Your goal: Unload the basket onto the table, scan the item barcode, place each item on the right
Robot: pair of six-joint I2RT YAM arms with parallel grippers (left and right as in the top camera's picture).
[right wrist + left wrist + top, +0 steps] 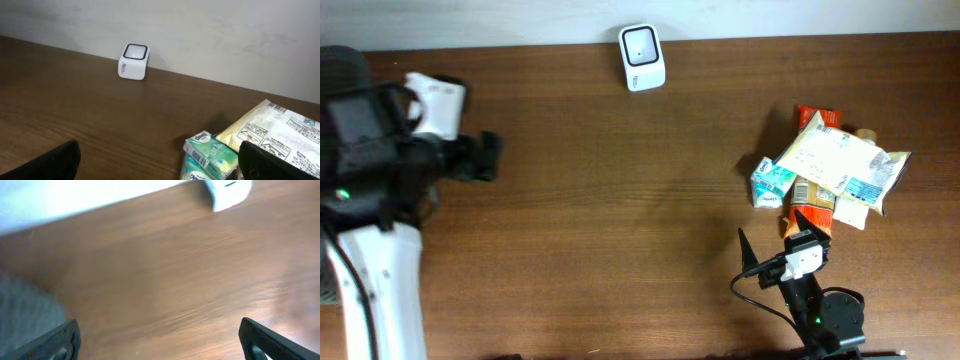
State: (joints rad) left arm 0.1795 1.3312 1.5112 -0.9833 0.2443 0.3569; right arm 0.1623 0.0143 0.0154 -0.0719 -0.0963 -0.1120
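**A:** Overhead first. What do we have for surface and room?

**B:** We see a dark wood-grain table (620, 200) with a pale strip along its far edge. The white scanner (642, 58) sits at that edge. Right of the scanner and nearer the robot lies the item pile (830, 165). It has a pale pouch (835, 155) on top, an orange wrapper (817, 115) poking out behind, and a teal tissue pack (772, 184) on the scanner-side flank.

**A:** Arms?

**B:** The left arm (380, 150) is well left of the scanner. The right arm (815, 300) is right of the scanner, on the pile's near side. Its fingers overlap the pile's edge in this view, so we cannot tell if they touch.

**A:** Left wrist?

**B:** Blurred. The left gripper (160, 342) has its jaws spread wide, grasping nothing, with bare wood between them. The scanner is top right, cut by the frame. There is a white band above and a grey patch (25, 310) lower left that we cannot identify. The pile shows only in the other two views.

**A:** Right wrist?

**B:** Sharp. The right gripper (162, 162) has its jaws released wide and grips nothing. Only here do we get the room, a plain pale wall (200, 30) rising right behind the scanner. The tissue pack and pouch sit right of the scanner, nearer the camera. We also see barcode stripes (201, 158) on the tissue pack's side, which the overhead view does not resolve.
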